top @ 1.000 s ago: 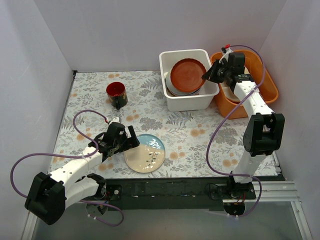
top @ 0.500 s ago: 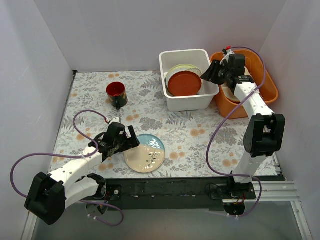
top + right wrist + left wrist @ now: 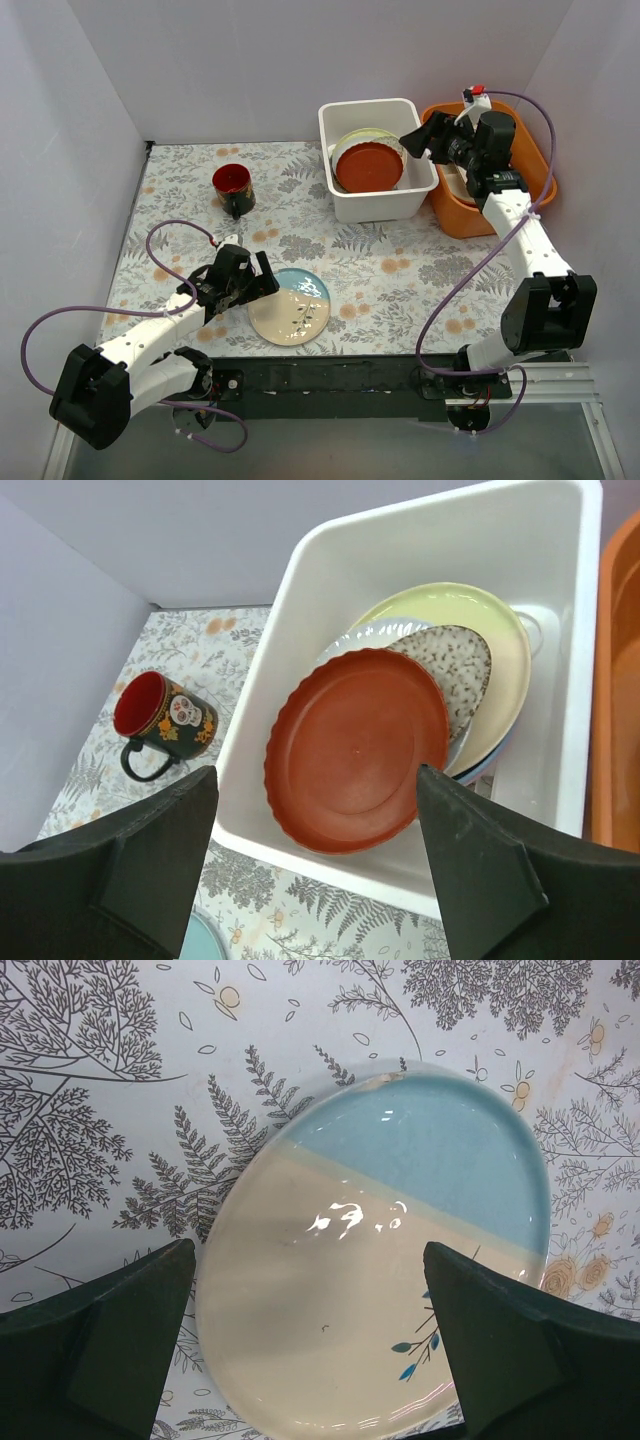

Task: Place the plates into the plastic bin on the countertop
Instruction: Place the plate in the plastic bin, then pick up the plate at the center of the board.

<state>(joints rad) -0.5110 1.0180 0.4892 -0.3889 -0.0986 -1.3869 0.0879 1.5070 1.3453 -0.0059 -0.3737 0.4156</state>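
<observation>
Left wrist shows our open left pincer (image 3: 308, 1250) straddling the plate (image 3: 400, 1210) flat on the tabletop (image 3: 100, 1060); we should hook its rim before closing. Our right pincer (image 3: 315, 780) hangs open over the bin (image 3: 420, 525), plates (image 3: 355, 750) inside

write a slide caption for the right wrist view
Open right gripper at the white bin, red-brown plate topping the stack.
</observation>
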